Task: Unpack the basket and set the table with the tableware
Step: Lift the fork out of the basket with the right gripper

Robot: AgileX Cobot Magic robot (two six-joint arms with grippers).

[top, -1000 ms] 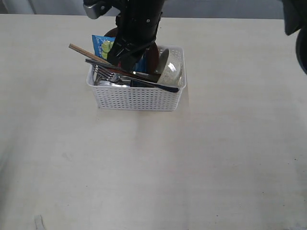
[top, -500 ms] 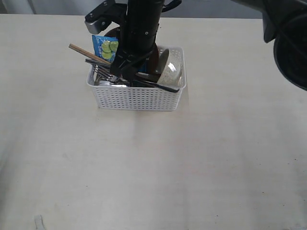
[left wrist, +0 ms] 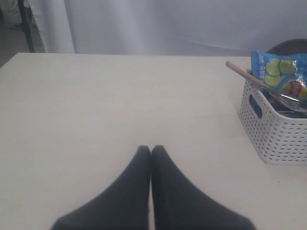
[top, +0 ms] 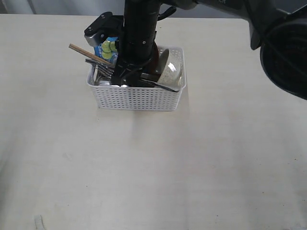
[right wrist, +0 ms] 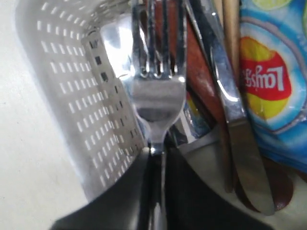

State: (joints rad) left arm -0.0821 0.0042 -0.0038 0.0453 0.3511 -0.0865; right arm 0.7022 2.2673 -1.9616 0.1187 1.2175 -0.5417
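Dropping into basket (top: 139, 99) over last second, right gripper (right wrist: 156, 152) now has jaws pinched on fork (right wrist: 156, 96) neck. Fork not yet lifted out; first unpack due. Left gripper (left wrist: 151, 152) closed, empty, above table (left wrist: 96, 105).

The white mesh basket (top: 136, 98) sits upright toward twelve o'clock on the pale table (top: 144, 167), packed with tableware. Wooden chopsticks (top: 84, 51) jut over its rim toward ten o'clock. The speckled bowl (top: 171, 72) leans at its three o'clock end. The steel fork (right wrist: 156, 96), beside the knife (right wrist: 240, 143), is pinched at its neck by the right gripper (right wrist: 156, 152).
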